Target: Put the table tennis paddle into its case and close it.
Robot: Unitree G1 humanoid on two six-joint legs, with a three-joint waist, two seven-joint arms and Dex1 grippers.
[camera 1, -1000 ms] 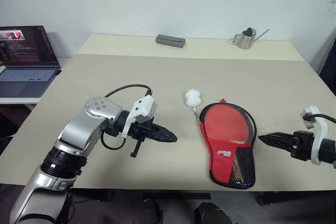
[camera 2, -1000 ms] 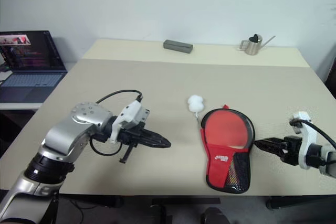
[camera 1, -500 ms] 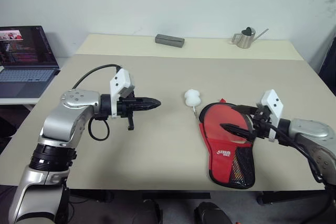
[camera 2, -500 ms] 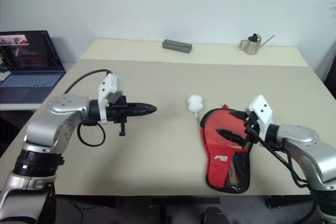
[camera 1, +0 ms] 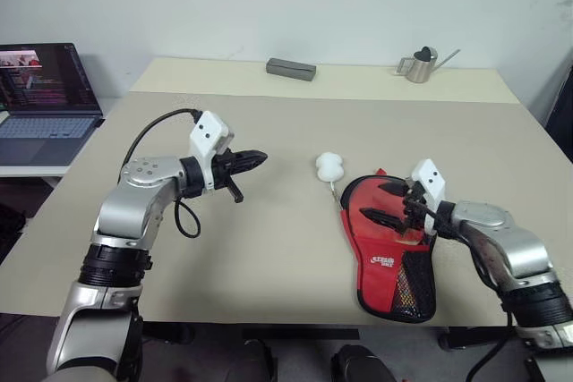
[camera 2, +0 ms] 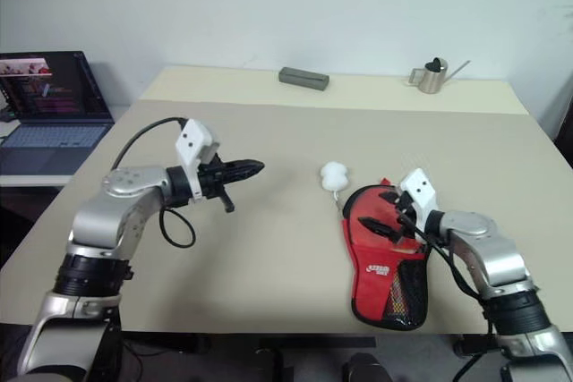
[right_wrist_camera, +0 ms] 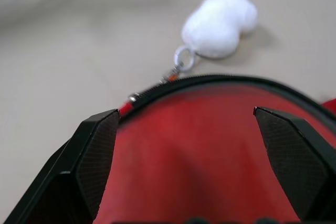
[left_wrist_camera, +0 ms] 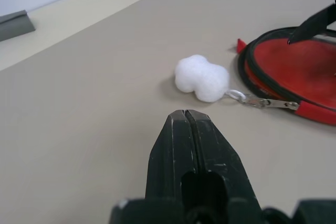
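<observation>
The case [camera 1: 387, 243] looks soft and floppy, so I'd pinch its black edging near the zip. It sits right under the wide-open right gripper [camera 1: 387, 203], with the table tennis paddle [camera 1: 380, 212] apparently lying inside the unzipped pouch. The left gripper [camera 1: 255, 158] is closed on nothing, well apart from it

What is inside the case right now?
The case lies on the table with its round end unzipped, showing a red surface there, likely the paddle's blade. The handle is covered by the fabric and mesh pocket. The open right gripper hovers over the opening.
</observation>
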